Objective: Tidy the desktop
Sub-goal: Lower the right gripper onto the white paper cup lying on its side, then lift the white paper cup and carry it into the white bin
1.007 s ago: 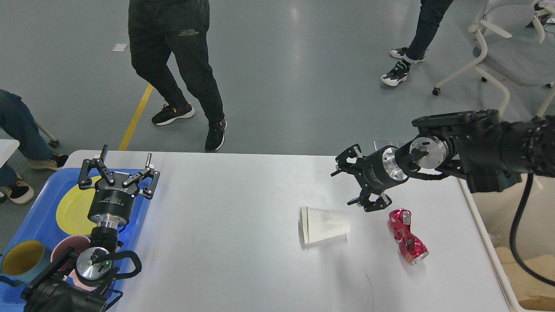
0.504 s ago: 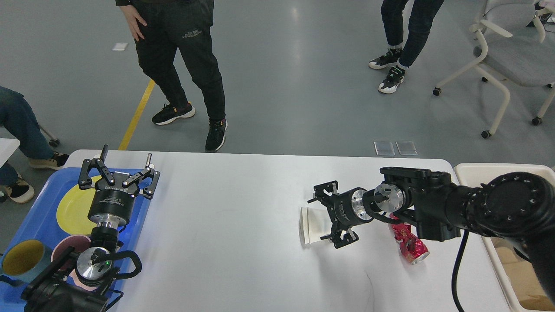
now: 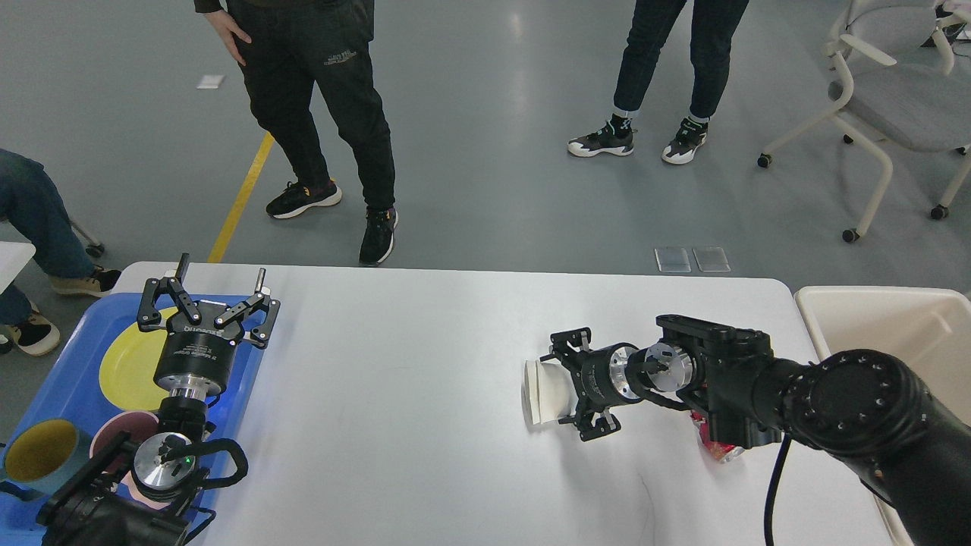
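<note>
Tidying looks partly done, going by how things lie. On the left end of the white counter (image 3: 394, 394) sits a blue tray (image 3: 53, 394) that already carries a yellow plate (image 3: 125, 368), a pink cup (image 3: 121, 428) and a teal cup (image 3: 34, 455), so the crockery seems sorted. The left end effector (image 3: 208, 303) hangs over the tray's right edge with its fingers spread wide and nothing between them.

Two pieces of litter remain on the right half of the counter. A white paper cup (image 3: 542, 390) lies on its side, rim facing left. The right end effector (image 3: 578, 387) reaches in from the right, with its fingers straddling the cup's body above and below; they appear still spread, not yet clenched, though whether the pads touch the paper is too small to tell. Just behind the right arm, a crushed red can (image 3: 717, 447) peeks out, mostly hidden by the forearm.

A cream bin (image 3: 872, 318) stands just off the counter's right end, well apart from the cup. I judge it the likely home for both cup and can. What is left, then: closing on the cup, carrying it to the bin, and doing the same for the can. The rest of the counter shows only a faint dark scratch or hair near the front edge.
</note>
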Robot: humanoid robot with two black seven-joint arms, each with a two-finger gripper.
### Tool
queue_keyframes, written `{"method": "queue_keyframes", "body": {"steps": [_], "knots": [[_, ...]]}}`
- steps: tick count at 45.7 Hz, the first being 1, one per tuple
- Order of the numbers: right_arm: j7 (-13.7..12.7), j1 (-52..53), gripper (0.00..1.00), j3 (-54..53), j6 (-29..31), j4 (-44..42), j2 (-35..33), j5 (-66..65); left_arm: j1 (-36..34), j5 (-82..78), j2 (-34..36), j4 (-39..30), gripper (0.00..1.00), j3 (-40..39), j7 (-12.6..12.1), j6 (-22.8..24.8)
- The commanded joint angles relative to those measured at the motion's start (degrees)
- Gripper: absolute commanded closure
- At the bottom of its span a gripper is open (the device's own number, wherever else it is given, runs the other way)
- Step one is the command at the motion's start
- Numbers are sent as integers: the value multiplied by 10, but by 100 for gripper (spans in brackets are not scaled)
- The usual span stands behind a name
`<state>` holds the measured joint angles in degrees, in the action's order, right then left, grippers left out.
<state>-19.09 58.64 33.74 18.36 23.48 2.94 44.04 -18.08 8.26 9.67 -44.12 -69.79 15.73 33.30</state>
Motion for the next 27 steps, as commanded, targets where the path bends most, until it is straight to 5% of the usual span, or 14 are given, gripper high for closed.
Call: {"method": "queue_keyframes", "body": {"steps": [1,5,19,27], "knots": [[1,-5,0,-1,-3,-9,5,-17,0,0,0,0,4,0,0,0],[1,-17,2,-2,-6,-14,6,-26,0,-1,0,0,4,0,0,0],[-24,-5,97,-14,33,0,-12,-29,0,0,0,0,4,0,0,0],[-30,24,100,-15,15,46,-14,-51,0,0,0,0,4,0,0,0]]}}
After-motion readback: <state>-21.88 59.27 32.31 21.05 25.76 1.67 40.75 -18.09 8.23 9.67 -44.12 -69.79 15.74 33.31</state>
